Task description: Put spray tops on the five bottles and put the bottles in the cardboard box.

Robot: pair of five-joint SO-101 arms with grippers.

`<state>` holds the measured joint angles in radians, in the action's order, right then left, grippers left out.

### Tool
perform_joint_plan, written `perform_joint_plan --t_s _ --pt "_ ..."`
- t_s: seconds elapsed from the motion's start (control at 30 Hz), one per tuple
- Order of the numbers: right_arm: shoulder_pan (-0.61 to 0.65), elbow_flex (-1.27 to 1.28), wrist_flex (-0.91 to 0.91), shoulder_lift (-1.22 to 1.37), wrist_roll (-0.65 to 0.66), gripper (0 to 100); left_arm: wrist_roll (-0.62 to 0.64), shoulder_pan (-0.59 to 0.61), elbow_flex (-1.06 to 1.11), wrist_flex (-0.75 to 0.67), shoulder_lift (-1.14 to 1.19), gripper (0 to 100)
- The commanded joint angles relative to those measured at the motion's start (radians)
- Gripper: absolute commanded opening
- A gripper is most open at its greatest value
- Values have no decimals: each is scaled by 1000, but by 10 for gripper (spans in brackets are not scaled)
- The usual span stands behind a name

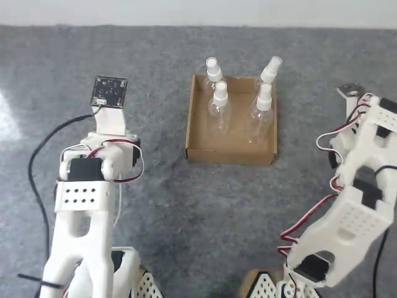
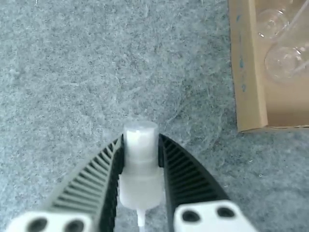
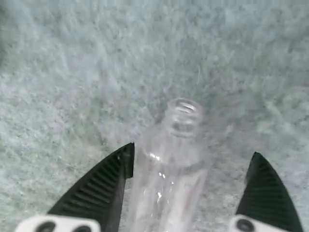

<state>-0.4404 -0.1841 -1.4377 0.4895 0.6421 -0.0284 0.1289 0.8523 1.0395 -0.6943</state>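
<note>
My left gripper (image 2: pixel 140 141) is shut on a white spray top (image 2: pixel 141 166), which lies sideways between its fingers above the grey carpet. My right gripper (image 3: pixel 192 152) is open, with a clear uncapped bottle (image 3: pixel 175 162) between its fingers. The bottle lies against one finger and well apart from the other, its threaded neck pointing away from the wrist. The cardboard box (image 1: pixel 192 118) sits at the table's middle. Several clear bottles with white spray tops (image 1: pixel 219 105) stand in it. In the high view the left arm (image 1: pixel 93 180) is left of the box and the right arm (image 1: pixel 366 149) is right of it.
The grey carpet (image 1: pixel 186 205) covers the whole table. In the left wrist view one box wall (image 2: pixel 248 72) stands close beside the gripper, with the bottoms of capped bottles (image 2: pixel 285 58) inside. A black cable (image 1: pixel 43 161) loops beside the left arm.
</note>
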Motion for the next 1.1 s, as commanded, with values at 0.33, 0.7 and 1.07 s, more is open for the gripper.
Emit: perform_joint_plan --t_s 0.33,0.7,1.07 --pt "-7 -101 -7 -30 11 9 8 -6 -2 -18 -38 13" --pt "255 -198 -188 -516 -161 6 11 -5 -202 20 -48 13" --pt "911 539 186 -1175 -367 6 103 -6 -834 348 -46 13"
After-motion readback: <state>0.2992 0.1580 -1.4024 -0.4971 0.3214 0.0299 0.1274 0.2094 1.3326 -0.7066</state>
